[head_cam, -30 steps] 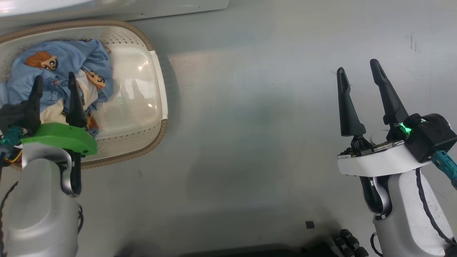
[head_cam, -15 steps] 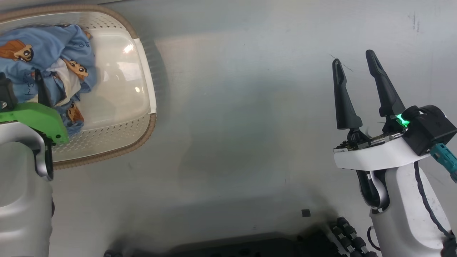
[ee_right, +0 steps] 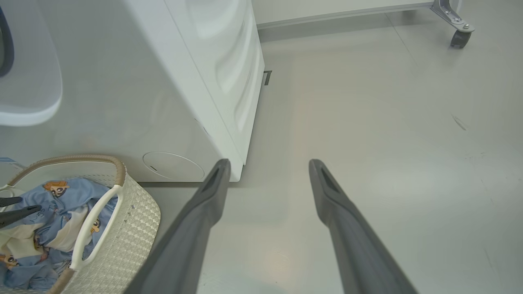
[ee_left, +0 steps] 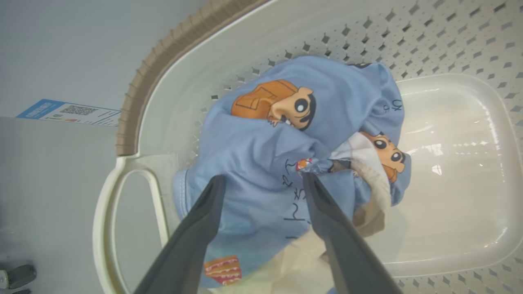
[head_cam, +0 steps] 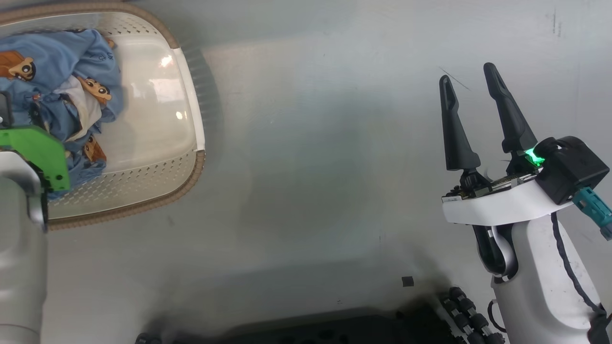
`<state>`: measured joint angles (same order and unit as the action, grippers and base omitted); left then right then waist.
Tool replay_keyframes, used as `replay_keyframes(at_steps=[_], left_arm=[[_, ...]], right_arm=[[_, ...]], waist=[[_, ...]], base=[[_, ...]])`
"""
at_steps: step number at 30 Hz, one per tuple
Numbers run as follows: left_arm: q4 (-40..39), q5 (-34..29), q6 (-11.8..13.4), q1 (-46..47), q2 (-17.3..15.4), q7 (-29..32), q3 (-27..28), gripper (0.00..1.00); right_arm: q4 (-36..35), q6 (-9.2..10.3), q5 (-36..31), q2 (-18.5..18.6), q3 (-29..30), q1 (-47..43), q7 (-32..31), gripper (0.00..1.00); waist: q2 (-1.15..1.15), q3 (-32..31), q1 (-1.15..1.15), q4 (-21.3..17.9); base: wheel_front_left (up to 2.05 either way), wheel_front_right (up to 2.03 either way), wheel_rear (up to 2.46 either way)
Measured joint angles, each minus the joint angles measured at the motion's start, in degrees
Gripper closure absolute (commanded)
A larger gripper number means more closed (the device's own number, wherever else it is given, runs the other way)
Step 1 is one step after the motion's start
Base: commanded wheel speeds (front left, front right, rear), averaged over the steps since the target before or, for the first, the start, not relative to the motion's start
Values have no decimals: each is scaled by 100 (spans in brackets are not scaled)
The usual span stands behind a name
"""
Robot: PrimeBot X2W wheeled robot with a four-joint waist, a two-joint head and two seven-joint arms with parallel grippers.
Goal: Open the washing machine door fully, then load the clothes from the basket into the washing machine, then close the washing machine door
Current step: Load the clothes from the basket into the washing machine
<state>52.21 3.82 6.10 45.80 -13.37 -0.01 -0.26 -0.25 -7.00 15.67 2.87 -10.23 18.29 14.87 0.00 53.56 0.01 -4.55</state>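
1. Right gripper [head_cam: 466, 74]: fingers spread wide with nothing between them, held over bare floor [head_cam: 334, 143], well apart from the basket. I judge it is parked there to leave the other arm room.

2. Left gripper [ee_left: 264, 177]: fingers spread and pointing down into the basket [ee_left: 139, 98], tips at the top of the clothes [ee_left: 261, 134]. I cannot tell whether they touch the cloth. Nothing is pinched yet. The wide stance looks meant to straddle a thick fold before closing.

3. The clothes: light blue with orange-brown cartoon figures, cream cloth beneath. They are bunched toward one handle end of the basket, and the rest of its bottom is bare. All of it has yet to be loaded.

4. The basket: on the floor just beside the washing machine [ee_right: 179, 102], near its blue label [ee_left: 69, 111]. This looks placed for a short carry.

5. Washing machine door [ee_right: 24, 81]: a pale curved panel with a dark edge, at the upper left of the right wrist view. It is likely the door swung out, but how far is unclear.

6. Caster [ee_right: 457, 38]: far across the floor, with no part in this.
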Motion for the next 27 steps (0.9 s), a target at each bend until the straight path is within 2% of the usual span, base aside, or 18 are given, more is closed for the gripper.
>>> replay_keyframes(at_steps=[8, 16, 22, 23, 24, 25, 27], left_arm=[[447, -366, 13, 411, -420, 431, -164, 0], [633, -412, 13, 742, -474, 533, -275, 0], [799, -762, 13, 864, -628, 622, -582, 0], [827, -798, 13, 886, -632, 632, -604, 4], [856, -800, 13, 906, -628, 633, -625, 41], [883, -799, 13, 932, -622, 650, -626, 100], [947, -799, 13, 973, -617, 651, -627, 100]], right_arm=[[-16, 0, 152, 2, -140, 14, 0, 0], [-41, 0, 305, 2, -291, 189, 0, 0], [-44, 0, 442, 2, -346, 268, 0, 0], [-43, 0, 459, 3, -354, 273, 0, 0], [-40, 1, 467, 2, -350, 280, 0, 0], [-36, 1, 477, 2, -350, 295, 0, 0], [-30, 1, 501, 3, -355, 338, 0, 0]], waist=[[0, 198, 0, -88], [0, 499, 0, -209], [0, 685, 0, -337], [0, 707, 0, -360], [0, 726, 0, -382], [0, 742, 0, -401], [0, 760, 0, -431]], base=[[0, 0, 0], [0, 0, 0], [0, 0, 0], [0, 0, 0], [0, 0, 0], [0, 0, 0], [0, 0, 0]])
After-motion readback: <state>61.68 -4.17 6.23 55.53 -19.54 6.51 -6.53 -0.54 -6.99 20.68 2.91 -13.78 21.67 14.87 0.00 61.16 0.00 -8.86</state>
